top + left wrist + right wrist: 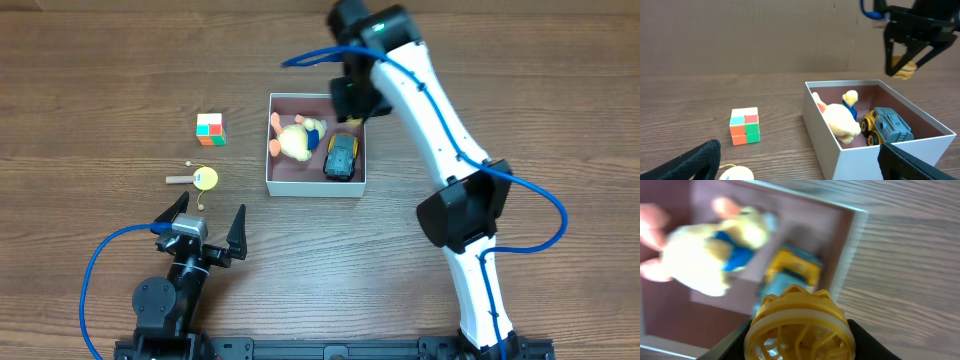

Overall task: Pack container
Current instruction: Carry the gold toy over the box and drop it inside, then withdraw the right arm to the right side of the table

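Right pincer (pixel 903 65) clamped on yellow ribbed toy (pixel 799 325); container (pixel 313 187) directly beneath, far-right corner. Left pincer (pixel 210 210) wide, empty; container well ahead-right. Container likely light, thin walls flex, slides on desk (pixel 100 80); pinch rim near corner.
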You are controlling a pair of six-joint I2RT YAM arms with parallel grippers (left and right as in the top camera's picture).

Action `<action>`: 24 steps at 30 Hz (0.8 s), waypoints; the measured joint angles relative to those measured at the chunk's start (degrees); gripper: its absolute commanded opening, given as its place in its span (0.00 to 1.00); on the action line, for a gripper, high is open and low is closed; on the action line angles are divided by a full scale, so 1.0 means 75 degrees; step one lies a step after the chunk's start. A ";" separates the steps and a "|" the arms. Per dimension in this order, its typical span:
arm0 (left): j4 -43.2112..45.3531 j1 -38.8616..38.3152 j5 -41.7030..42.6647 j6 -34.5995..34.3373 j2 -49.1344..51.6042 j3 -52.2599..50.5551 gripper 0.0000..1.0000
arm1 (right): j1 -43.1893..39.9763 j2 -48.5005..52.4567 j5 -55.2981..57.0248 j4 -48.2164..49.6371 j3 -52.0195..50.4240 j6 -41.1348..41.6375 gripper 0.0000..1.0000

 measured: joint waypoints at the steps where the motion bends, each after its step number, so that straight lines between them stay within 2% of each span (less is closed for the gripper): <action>1: 0.0000 0.0000 0.0000 0.0000 0.0000 0.0000 1.00 | 0.0122 0.0000 0.0003 0.0093 0.0000 -0.0003 0.48; 5: 0.0000 0.0000 0.0000 0.0000 0.0000 0.0000 1.00 | 0.0318 0.0000 0.0026 0.0405 0.0000 0.0000 0.49; 11: 0.0000 0.0000 0.0000 0.0000 0.0000 0.0003 1.00 | 0.0306 0.0000 0.0111 0.0624 0.0000 0.0000 0.57; 15: 0.0000 0.0000 0.0000 -0.0003 0.0000 0.0003 1.00 | 0.0213 0.0000 0.0119 0.0755 0.0000 -0.0032 0.66; 18: 0.0000 0.0000 0.0000 0.0000 0.0000 0.0000 1.00 | 0.0079 0.0000 0.0119 0.0778 0.0000 -0.0026 0.67; 24: 0.0000 0.0000 0.0000 -0.0003 0.0000 0.0000 1.00 | -0.0085 0.0000 0.0236 0.0801 0.0000 -0.0026 0.80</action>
